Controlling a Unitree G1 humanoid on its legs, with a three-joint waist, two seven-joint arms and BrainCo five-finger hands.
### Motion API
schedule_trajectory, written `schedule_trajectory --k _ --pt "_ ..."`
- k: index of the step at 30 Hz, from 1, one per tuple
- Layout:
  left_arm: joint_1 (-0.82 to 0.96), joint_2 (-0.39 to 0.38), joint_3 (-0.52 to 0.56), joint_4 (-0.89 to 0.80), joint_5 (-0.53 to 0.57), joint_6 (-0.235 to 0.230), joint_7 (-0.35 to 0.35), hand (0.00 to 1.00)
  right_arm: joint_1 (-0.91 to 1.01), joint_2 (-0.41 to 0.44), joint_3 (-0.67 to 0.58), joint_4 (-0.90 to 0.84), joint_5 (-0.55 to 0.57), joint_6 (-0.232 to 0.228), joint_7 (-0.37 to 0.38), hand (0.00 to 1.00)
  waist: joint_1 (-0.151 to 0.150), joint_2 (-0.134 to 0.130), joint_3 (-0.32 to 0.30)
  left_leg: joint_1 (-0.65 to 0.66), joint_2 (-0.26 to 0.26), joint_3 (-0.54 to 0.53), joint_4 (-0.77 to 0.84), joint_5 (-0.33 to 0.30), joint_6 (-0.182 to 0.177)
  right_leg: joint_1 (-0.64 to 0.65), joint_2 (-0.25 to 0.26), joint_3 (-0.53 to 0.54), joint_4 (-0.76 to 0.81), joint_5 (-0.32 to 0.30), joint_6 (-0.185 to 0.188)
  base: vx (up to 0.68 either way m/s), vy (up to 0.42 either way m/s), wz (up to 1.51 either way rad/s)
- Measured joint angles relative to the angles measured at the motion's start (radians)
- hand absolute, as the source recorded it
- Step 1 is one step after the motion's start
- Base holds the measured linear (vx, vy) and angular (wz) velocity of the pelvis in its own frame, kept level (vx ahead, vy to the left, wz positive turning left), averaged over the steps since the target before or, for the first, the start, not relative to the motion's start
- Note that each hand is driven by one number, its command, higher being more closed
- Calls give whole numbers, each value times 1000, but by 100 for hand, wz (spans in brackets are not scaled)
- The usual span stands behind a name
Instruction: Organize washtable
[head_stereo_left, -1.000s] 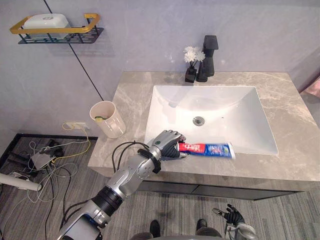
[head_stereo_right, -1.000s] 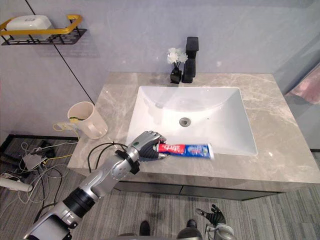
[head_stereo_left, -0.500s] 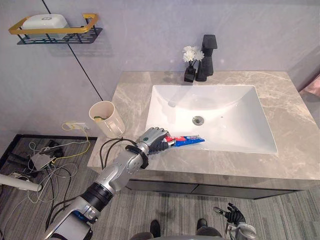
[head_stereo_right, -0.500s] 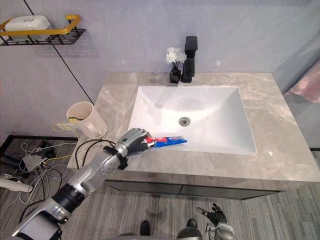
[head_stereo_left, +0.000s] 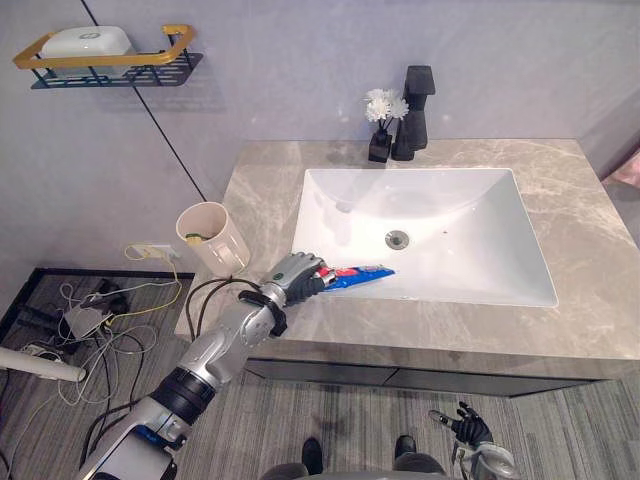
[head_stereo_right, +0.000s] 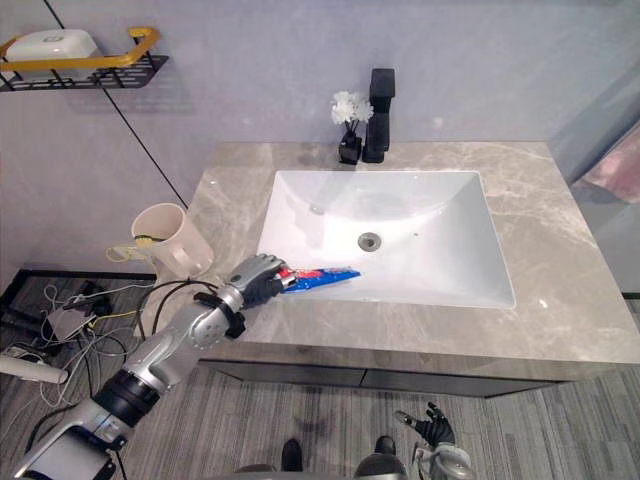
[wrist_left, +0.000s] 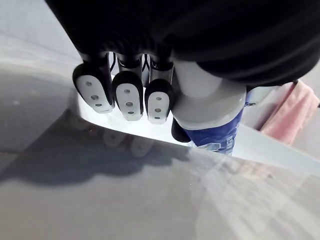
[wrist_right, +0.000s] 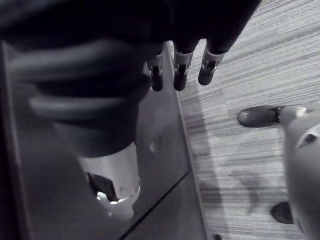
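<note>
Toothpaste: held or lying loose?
Held: the left hand is curled round one end of the toothpaste, which juts out over the sink.

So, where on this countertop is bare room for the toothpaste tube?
Widest bare patch: the grey marble countertop right of the white rectangular sink; the front strip is bare too. Crowded: the back middle, with the black faucet and black vase of white flowers, and the left, with the beige cup and the left hand holding the blue toothpaste tube.
</note>
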Motion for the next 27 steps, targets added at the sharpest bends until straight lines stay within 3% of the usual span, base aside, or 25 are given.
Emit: schedule_trajectory --k 8,13,21,27 --pt "73 -18 150 -138 -20 3 20 100 105 53 -97 -279 7 -4 -15 0 7 -15 -6 -4 23 64 5 -13 -15 -37 22 76 0 8 -12 -20 -21 -27" --pt "155 -94 293 -290 -65 5 39 100 223 126 -143 -514 8 -10 5 0 1 -34 -20 6 39 123 24 -40 -16 -51 44 134 1 15 -22 -16 -19 -35" --pt "261 -245 317 -491 -78 5 61 100 321 157 -167 -815 6 -1 55 0 -3 -40 -31 39 51 219 62 -89 -14 -69 57 242 22 17 -24 -16 5 -41" --pt "265 -248 318 -525 -79 4 59 100 344 130 -269 -1076 8 -2 111 0 -2 -58 -43 44 55 233 80 -102 -15 -68 60 259 30 17 -24 -15 1 -10"
